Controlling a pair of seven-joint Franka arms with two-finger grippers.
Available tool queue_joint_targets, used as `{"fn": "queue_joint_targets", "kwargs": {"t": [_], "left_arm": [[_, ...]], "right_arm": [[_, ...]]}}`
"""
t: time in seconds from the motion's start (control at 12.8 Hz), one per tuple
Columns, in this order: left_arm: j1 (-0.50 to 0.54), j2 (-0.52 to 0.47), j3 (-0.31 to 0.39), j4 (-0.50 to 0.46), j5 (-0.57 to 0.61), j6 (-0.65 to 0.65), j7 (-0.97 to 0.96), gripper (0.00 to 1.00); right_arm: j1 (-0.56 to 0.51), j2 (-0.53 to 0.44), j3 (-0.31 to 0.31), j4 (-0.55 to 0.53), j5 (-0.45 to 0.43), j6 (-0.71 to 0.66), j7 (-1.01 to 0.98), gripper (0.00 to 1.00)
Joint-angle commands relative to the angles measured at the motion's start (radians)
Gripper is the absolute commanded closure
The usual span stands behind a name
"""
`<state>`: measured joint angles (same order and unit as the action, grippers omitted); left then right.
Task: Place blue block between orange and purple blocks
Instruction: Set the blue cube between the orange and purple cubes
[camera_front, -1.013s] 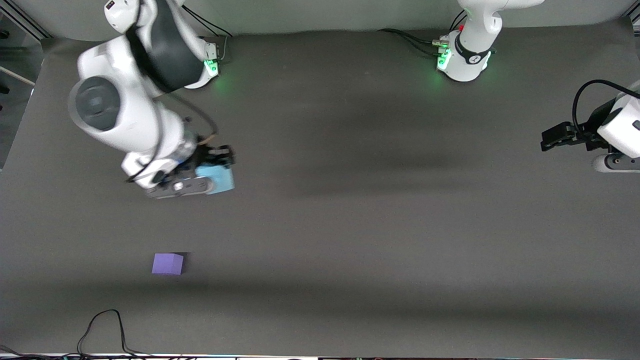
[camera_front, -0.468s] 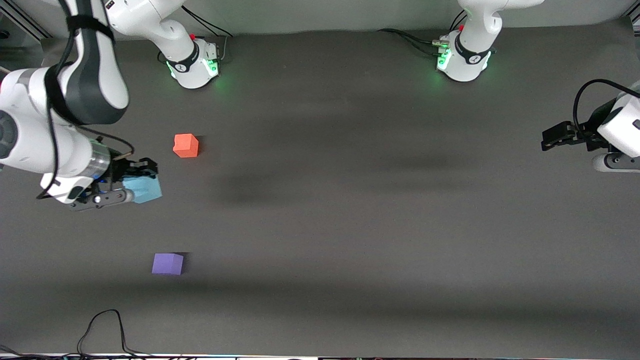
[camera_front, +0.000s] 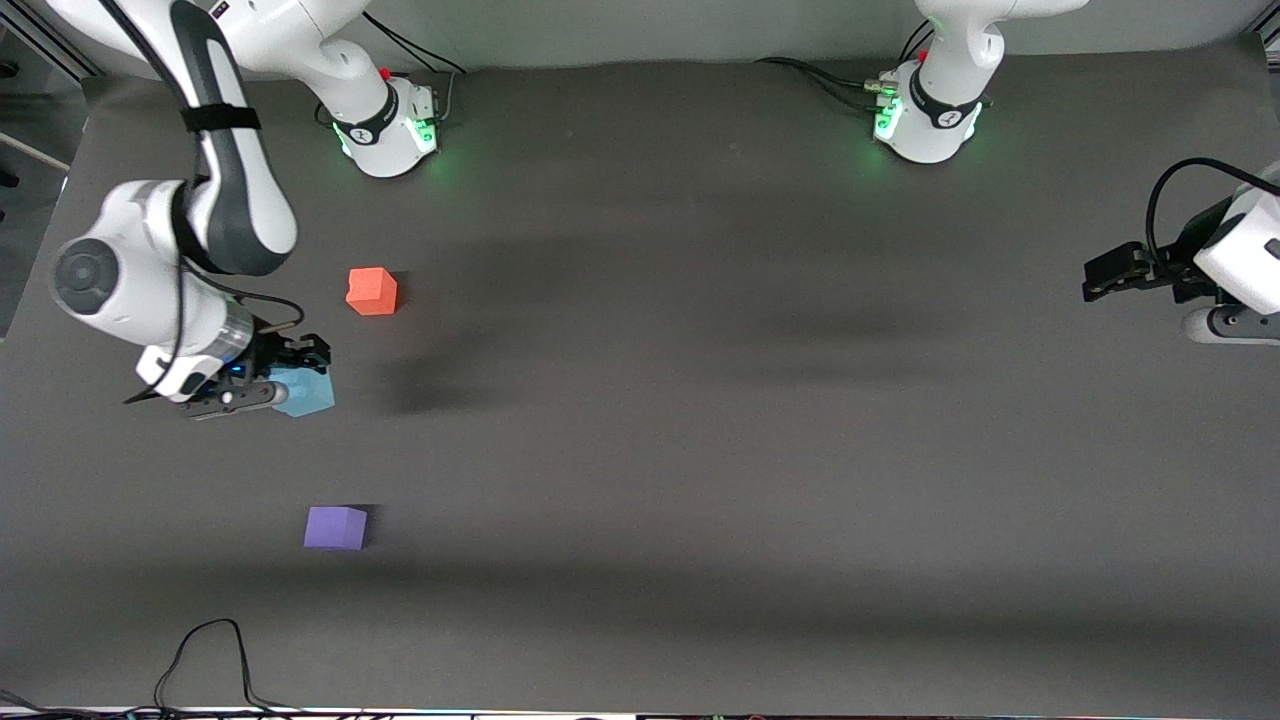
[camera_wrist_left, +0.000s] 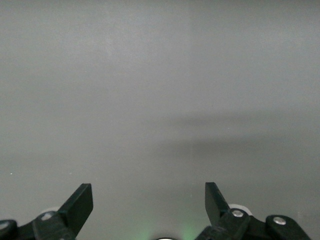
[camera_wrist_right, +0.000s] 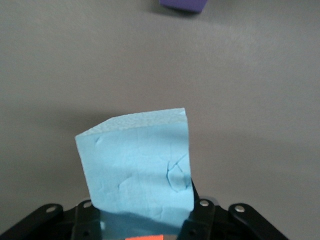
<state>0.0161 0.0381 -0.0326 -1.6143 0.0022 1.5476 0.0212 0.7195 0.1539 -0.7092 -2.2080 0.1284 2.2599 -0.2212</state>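
Blue block (camera_front: 306, 392) in right gripper (camera_front: 285, 372)

Sky-blue block (camera_front: 306, 393), orange-red block (camera_front: 371, 291), violet-purple block (camera_front: 335, 528), dark grey table (camera_front: 700, 450), white-and-black arms

Open mat between the two resting cubes — only the loaded right gripper over it.

Bare dark table (camera_front: 700, 450) between orange block (camera_front: 371, 291) and purple block (camera_front: 335, 527), well apart, nothing lying in the gap. Over that stretch, toward the right arm's end: right gripper (camera_front: 290, 375) clamped on blue block (camera_front: 305, 393). Left gripper (camera_front: 1105, 275) spread wide at the left arm's end — waiting, well clear.
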Motion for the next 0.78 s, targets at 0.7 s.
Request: {"fn": "queue_joint_targets", "kwargs": {"t": [0.7], "left_arm": [[0.008,-0.009,-0.007,-0.007,0.012,0.012,0.017,0.0]], "right_arm": [[0.002,0.34,0.004,-0.049,0.75,0.208,-0.618,0.64]]}}
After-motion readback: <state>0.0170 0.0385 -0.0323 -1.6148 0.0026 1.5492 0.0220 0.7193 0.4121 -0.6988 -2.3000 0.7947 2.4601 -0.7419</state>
